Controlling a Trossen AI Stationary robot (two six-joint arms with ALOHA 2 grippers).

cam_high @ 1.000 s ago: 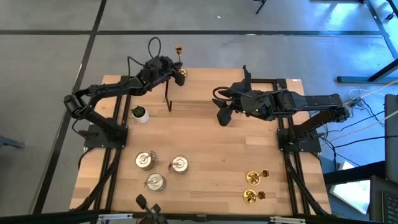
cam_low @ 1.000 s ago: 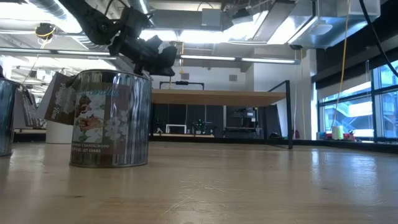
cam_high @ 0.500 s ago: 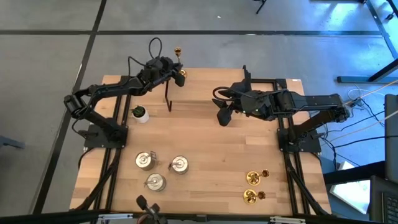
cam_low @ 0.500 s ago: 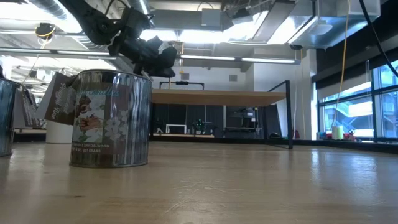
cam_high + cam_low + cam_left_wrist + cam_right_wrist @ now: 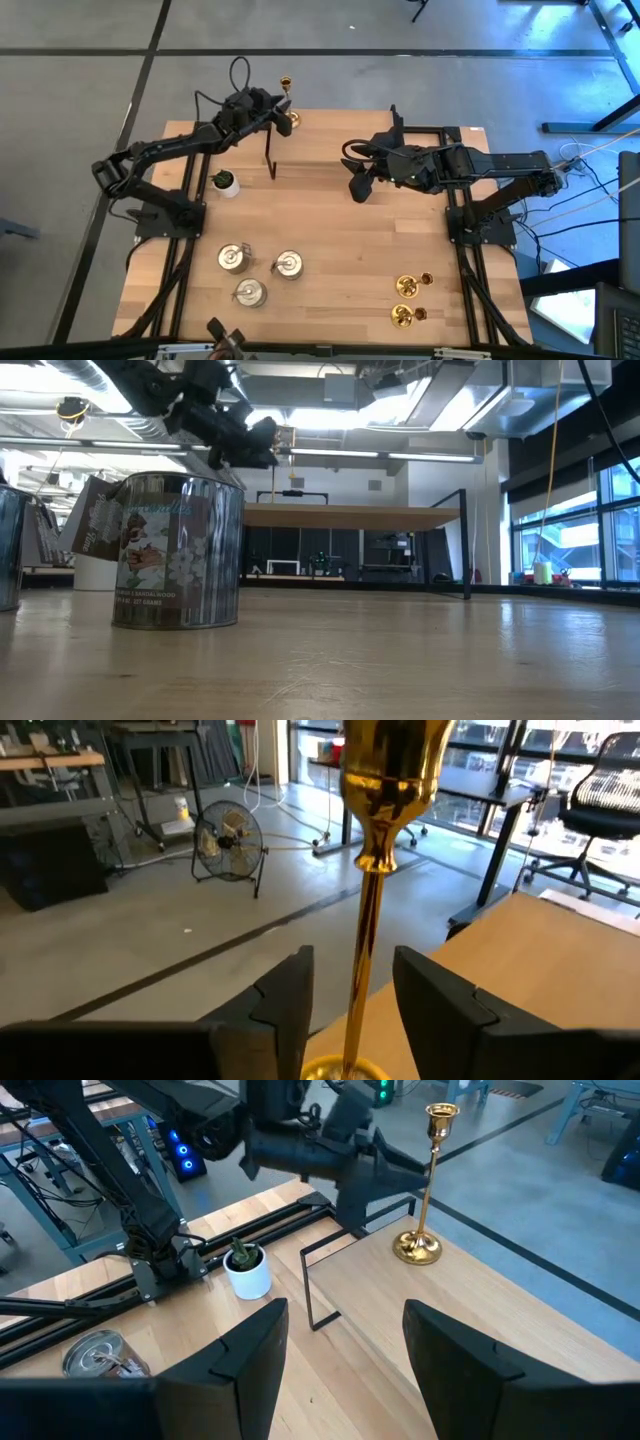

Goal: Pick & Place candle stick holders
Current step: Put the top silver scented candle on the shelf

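A gold candle stick holder (image 5: 287, 100) stands upright on its round base (image 5: 418, 1248) at the table's far edge. My left gripper (image 5: 279, 113) is open just left of it. In the left wrist view the slim stem (image 5: 362, 950) shows in the gap between the two fingers, touching neither. Two more gold holders (image 5: 407, 287) (image 5: 403, 316) are near the front right corner. Three squat silvery candle tins stand at the front left. My right gripper (image 5: 358, 187) is open and empty over the table's middle.
A tiny white pot with a green plant (image 5: 226, 183) stands at the left. A thin black frame (image 5: 272, 160) stands upright between the pot and the gold holder. In the low view one silvery candle tin fills the near left.
My left gripper has drawn back a little from the gold holder, toward the table's left edge and slightly up. The holder's base now shows beside the fingers. The holder has stayed upright where it was.
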